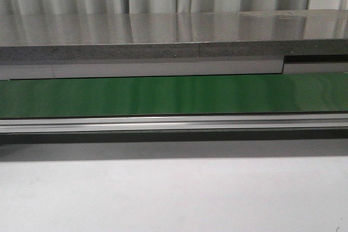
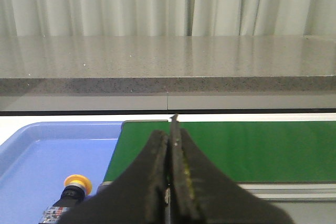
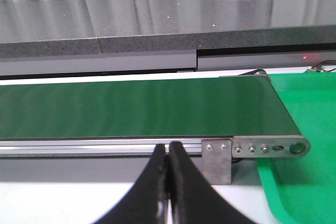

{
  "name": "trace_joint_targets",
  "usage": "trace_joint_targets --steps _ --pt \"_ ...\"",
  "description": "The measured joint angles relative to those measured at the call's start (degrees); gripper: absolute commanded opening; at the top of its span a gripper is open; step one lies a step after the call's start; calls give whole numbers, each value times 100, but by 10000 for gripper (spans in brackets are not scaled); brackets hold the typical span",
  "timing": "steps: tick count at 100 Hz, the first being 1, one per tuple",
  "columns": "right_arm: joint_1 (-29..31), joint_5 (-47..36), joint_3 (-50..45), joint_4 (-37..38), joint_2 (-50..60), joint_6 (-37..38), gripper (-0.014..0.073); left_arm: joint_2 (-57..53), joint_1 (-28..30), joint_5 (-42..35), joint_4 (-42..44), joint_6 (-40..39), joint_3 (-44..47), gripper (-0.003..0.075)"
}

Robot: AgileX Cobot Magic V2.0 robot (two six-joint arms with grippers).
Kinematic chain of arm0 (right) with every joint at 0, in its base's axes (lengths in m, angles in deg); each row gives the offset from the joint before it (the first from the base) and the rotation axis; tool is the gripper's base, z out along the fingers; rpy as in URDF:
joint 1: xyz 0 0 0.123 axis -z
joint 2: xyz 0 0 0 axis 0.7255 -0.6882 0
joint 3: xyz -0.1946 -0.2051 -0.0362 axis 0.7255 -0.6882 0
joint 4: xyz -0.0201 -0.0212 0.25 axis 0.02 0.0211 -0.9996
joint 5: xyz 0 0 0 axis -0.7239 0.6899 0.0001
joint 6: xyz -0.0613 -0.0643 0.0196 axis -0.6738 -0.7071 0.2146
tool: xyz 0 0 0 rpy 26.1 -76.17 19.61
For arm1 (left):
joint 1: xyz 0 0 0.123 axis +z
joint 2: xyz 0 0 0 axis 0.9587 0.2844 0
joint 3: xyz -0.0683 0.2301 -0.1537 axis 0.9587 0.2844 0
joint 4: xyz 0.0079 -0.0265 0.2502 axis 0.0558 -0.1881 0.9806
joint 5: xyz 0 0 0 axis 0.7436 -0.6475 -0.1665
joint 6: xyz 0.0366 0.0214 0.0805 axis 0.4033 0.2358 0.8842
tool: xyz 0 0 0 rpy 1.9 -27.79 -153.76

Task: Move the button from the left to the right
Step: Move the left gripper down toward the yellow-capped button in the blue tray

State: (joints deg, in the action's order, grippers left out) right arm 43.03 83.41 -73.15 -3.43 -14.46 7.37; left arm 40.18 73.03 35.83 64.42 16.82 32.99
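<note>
The button (image 2: 73, 190), with a round yellow-orange cap on a black body, lies in a blue tray (image 2: 37, 150) at the belt's left end; it shows only in the left wrist view. My left gripper (image 2: 169, 135) is shut and empty, to the right of the button, over the left end of the green belt (image 2: 252, 145). My right gripper (image 3: 167, 148) is shut and empty, in front of the belt's (image 3: 131, 108) aluminium rail near its right end. Neither gripper shows in the front view, where the belt (image 1: 174, 95) is bare.
A green tray (image 3: 299, 182) lies past the belt's right end. A metal bracket (image 3: 217, 158) and roller mount (image 3: 273, 148) stick out there. A grey speckled counter (image 1: 163, 33) runs behind the belt. White table (image 1: 174, 194) lies in front.
</note>
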Motion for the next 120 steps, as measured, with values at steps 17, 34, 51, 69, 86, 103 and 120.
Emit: trace_joint_targets --steps 17,34,51,69,86,103,120 --pt "0 0 0 0 0 0 -69 0 0 0 0 0 0 -20" --pt "0 0 0 0 0 0 -69 0 0 0 0 0 0 -20" --pt "0 0 0 0 0 0 -69 0 0 -138 0 0 0 -20" --pt "0 0 0 0 0 0 -69 0 0 53 0 0 -128 -20" --pt "0 0 0 0 0 0 -69 243 0 954 0 0 -1010 -20" --pt "0 0 0 0 0 0 -69 1142 0 2425 0 0 -2213 -20" --pt "0 0 0 0 0 0 -69 2316 0 4042 0 0 -3232 -20"
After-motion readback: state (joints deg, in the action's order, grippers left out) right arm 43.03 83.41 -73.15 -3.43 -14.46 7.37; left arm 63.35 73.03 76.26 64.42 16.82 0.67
